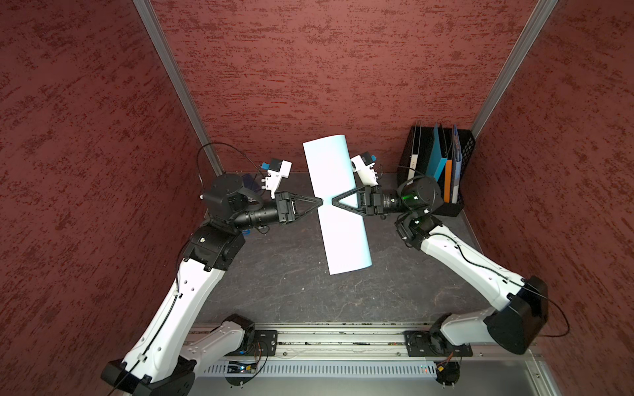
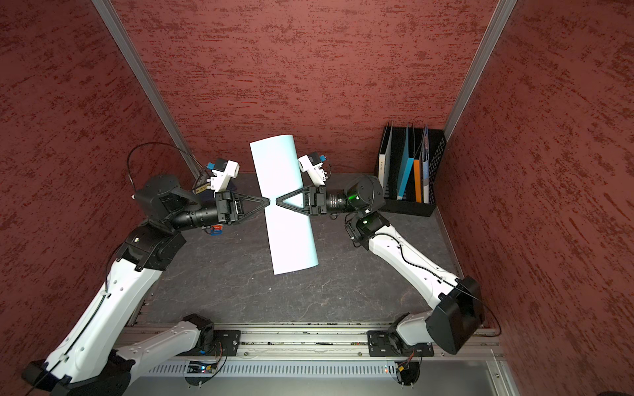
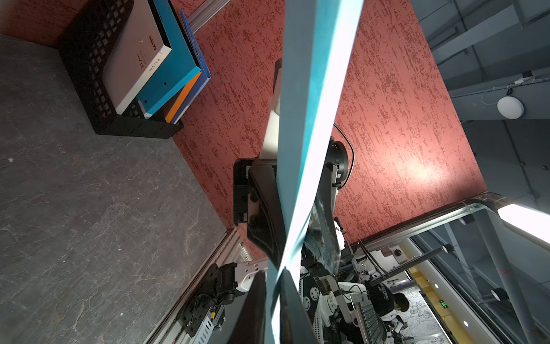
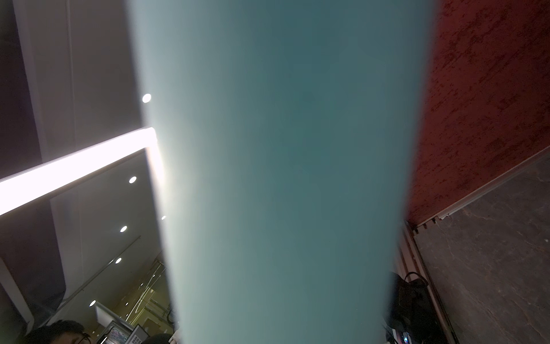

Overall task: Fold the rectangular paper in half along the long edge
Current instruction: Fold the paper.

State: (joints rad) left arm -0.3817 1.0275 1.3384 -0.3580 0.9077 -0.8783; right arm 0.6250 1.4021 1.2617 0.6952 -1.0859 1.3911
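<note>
Left gripper: my left gripper (image 1: 320,202) is narrow. Its tips come to a point on the paper's long side nearest them. In the left wrist view my fingers (image 3: 253,309) sit on either side of the sheet, so I read this as a pinch.
Right gripper: my right gripper (image 1: 333,202) reaches in from the opposite side, one finger over the sheet and one under. It is closed on the sheet, with its tips just short of my left tips.
Paper: the paper (image 1: 343,240) is held up off the table (image 1: 291,284), doubled over loosely and not creased. The rounded bend lies back toward my right wrist, and the free long edges lie at my left tips.
Long axis: it runs crosswise to both grippers. Half the sheet is out beyond the tips toward the back wall, half toward my bases, and both grips are near mid-length.
Nearer arm: the left is nearer, since it sits right at the free edges. The right spans about half the doubled width.
Step, as I judge it: the edges are together, but the crease is not yet made.
Next move: the bend lies away from my left tips, so pressing should run along that side, parallel to the long axis.
Risk: the unsupported ends may sag, and the edges may slip out of line.
</note>
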